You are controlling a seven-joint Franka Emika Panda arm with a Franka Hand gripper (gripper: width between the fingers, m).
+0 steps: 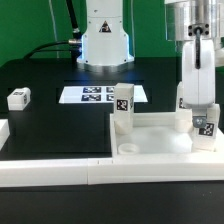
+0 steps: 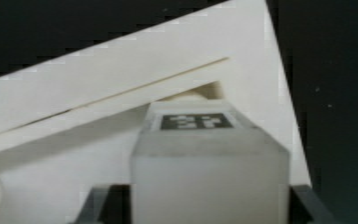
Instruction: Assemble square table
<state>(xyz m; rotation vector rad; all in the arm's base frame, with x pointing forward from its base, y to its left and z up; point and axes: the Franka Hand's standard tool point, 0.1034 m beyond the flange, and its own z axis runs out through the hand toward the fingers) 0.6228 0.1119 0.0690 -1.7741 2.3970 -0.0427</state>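
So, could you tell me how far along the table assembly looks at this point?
One leg already stands upright in the square table top. The gripper holds a second leg at the corner on the exterior view's right. One loose leg lies on the table; any fourth is out of sight.

I'm looking at a robotics lab bench: a black desk (image 1: 50, 110) with the arm's white base (image 1: 104, 42) bolted at the far side, cables (image 1: 55, 45) trailing behind it, a marker board (image 1: 100, 95) lying flat, and tagged white parts (image 1: 20, 97) scattered about.
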